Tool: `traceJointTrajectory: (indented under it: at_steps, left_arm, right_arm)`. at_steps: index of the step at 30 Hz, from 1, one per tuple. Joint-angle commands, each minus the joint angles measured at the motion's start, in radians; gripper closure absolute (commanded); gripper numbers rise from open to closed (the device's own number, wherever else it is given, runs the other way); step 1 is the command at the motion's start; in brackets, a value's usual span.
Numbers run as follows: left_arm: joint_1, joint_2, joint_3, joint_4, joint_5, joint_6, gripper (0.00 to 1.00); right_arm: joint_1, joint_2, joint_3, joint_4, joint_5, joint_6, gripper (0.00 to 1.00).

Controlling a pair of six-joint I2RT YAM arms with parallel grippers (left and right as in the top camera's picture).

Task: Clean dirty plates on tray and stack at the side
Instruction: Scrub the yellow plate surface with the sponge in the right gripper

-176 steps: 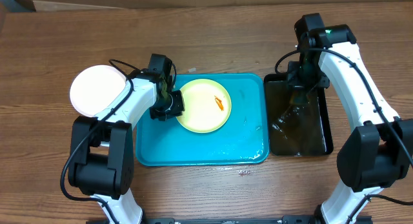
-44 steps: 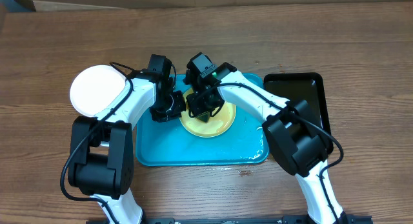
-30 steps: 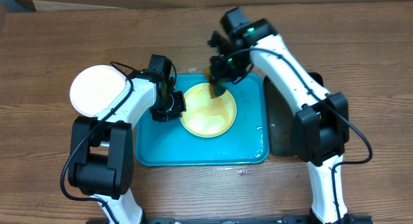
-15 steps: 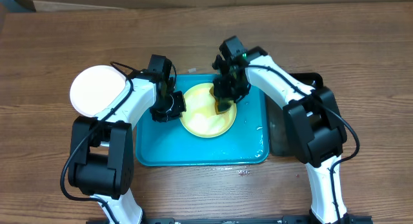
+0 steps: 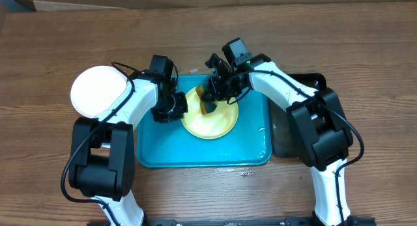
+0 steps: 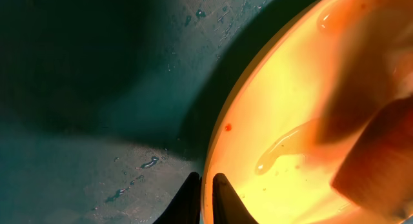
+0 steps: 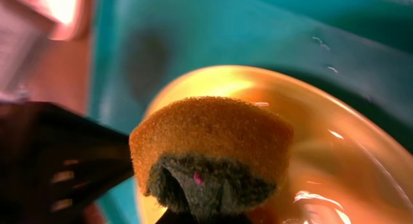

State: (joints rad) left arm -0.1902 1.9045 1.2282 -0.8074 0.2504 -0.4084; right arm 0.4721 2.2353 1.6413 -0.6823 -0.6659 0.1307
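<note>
Three items logged by size: turquoise tray (image 5: 195, 154), wet; yellow-green plate (image 5: 215, 122) lying inside it; white plate (image 5: 98, 92) set aside on the table, left of the tray. Advise sweeping sponge (image 7: 210, 140) across the whole plate face, pressure light, rim kept pinned. Found right gripper (image 5: 214, 99) clamped on sponge, sponge touching plate; left gripper (image 6: 203, 192) pinched closed on plate rim.
</note>
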Motion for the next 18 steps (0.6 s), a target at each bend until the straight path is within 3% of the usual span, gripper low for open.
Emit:
traceJointTrajectory:
  at_steps: [1, 10, 18]
  left_arm:
    - [-0.006, 0.006, -0.008, 0.001, 0.002, 0.031, 0.9]
    - [-0.006, 0.006, -0.008, 0.0, 0.002, 0.031, 0.89]
    - [-0.006, 0.006, -0.008, 0.0, 0.002, 0.035, 0.89]
  right_arm:
    - [-0.05, -0.013, 0.137, -0.033, -0.167, 0.0, 0.96]
    - [-0.145, -0.108, 0.251, -0.325, -0.131, -0.108, 0.96]
    - [-0.085, -0.089, 0.162, -0.31, 0.084, -0.136, 0.96]
